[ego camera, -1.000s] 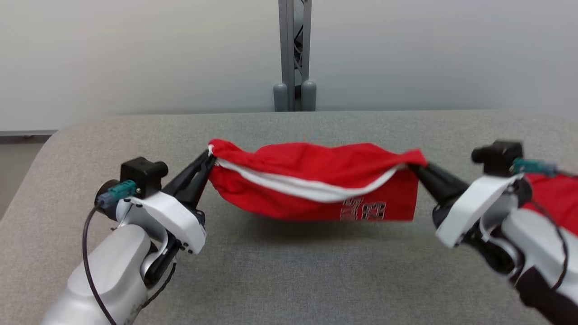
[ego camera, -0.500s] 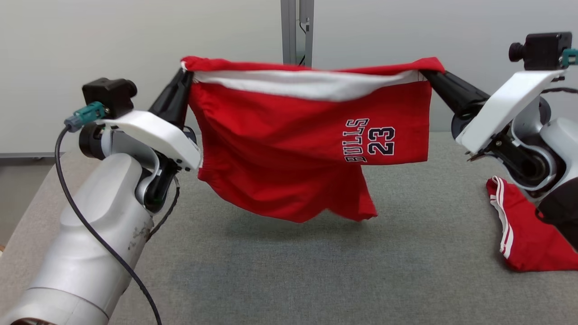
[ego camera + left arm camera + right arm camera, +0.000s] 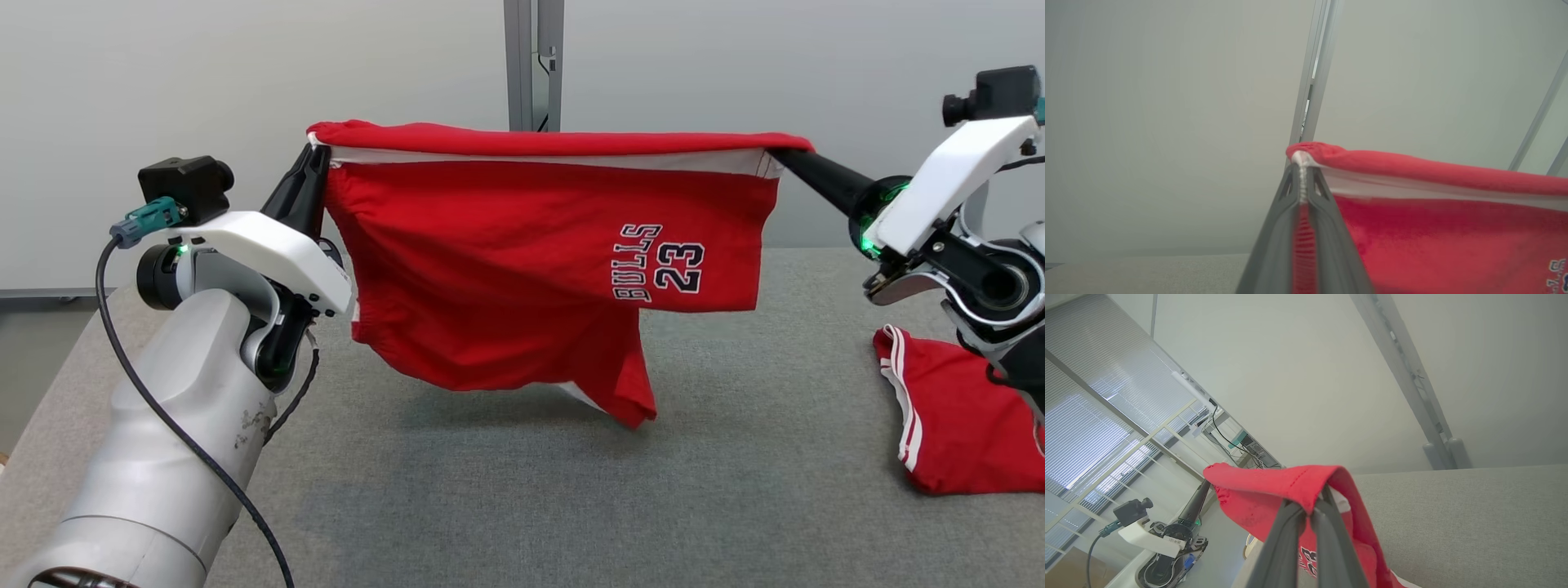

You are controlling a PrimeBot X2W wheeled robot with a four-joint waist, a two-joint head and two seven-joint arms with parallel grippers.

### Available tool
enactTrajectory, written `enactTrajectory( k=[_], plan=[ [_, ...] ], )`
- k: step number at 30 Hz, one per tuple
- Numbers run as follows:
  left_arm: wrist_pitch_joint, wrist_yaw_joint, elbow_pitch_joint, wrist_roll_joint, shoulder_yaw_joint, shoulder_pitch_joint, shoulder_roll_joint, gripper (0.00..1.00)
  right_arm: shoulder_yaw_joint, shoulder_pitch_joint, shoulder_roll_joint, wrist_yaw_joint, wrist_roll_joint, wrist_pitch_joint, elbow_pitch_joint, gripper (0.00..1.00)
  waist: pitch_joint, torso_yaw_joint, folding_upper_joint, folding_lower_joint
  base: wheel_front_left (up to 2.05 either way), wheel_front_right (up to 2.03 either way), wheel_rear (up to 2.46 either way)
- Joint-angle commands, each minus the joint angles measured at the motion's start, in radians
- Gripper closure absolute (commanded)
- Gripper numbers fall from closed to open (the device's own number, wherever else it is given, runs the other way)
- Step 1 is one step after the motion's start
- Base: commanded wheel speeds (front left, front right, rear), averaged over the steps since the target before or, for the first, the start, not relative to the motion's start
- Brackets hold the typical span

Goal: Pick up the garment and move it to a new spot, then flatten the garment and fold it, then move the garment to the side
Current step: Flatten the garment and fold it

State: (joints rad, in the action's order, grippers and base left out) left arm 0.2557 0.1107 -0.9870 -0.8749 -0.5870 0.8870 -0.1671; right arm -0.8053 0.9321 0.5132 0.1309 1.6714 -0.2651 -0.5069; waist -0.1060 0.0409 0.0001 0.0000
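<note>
Right up front, the pale left forearm (image 3: 163,457) rose from the lower left corner, with bare grey table (image 3: 522,506) stretched across the foreground. Just beyond that hung the star of the show: the red shorts (image 3: 522,269), up in the air and strung out wide by one side edge, printed lettering and number facing the head camera, one leg drooping lower than the other and apparently just clear of the cloth surface, a soft shadow beneath. The left claw (image 3: 314,163) was pinched tight on the waistband's upper corner, and the left wrist view showed red fabric and white trim squeezed right between the fingers (image 3: 1286,228). The right claw (image 3: 782,155) was clamped just as narrowly on the leg hem's upper corner, the fabric folding over its tips in the right wrist view. The edge between them ran nearly straight and level, so there was good tension. Off to the right, a second red garment (image 3: 955,425) with white stripes lay on the table, well apart from the hanging pair. Further back stood a grey post (image 3: 533,61) against the plain wall (image 3: 245,65). By my read, this was the carry stage: garment lifted, not yet set down in its new spot. The next move called for both arms to travel together, holding that spread, then lower the shorts hanging side first onto open table and drag them flat, steering clear of the striped piece on the right.
</note>
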Motion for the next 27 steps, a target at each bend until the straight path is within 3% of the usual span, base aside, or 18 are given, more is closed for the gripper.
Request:
enactTrajectory(
  k=[1,8,15,20,27],
  plan=[
    [0.003,0.000,-0.007,-0.008,0.002,0.014,-0.006,1.00,0.007,-0.010,0.008,0.000,0.003,-0.001,-0.005,1.00,0.000,0.000,-0.0001,0.0000,0.00,0.00,0.00],
    [0.006,0.008,-0.030,-0.015,0.004,0.041,0.004,1.00,0.015,0.017,0.002,0.000,-0.052,0.033,-0.017,1.00,0.013,-0.001,-0.0001,0.0000,0.00,0.00,0.00],
    [-0.006,0.001,-0.063,-0.001,0.000,0.136,0.023,1.00,-0.031,0.136,-0.036,0.000,-0.202,0.118,-0.098,1.00,0.081,-0.012,-0.0001,0.0000,0.00,0.00,0.00],
    [-0.034,-0.026,-0.102,0.001,0.012,0.287,0.030,1.00,-0.049,0.308,-0.102,0.000,-0.307,0.210,-0.190,1.00,0.207,-0.038,-0.0001,0.0000,0.00,0.00,0.00],
    [-0.009,-0.074,-0.143,0.043,0.019,0.534,0.023,1.00,-0.039,0.591,-0.208,0.000,-0.435,0.448,-0.363,1.00,0.422,-0.078,-0.0001,0.0000,0.00,0.00,0.00]
  ],
)
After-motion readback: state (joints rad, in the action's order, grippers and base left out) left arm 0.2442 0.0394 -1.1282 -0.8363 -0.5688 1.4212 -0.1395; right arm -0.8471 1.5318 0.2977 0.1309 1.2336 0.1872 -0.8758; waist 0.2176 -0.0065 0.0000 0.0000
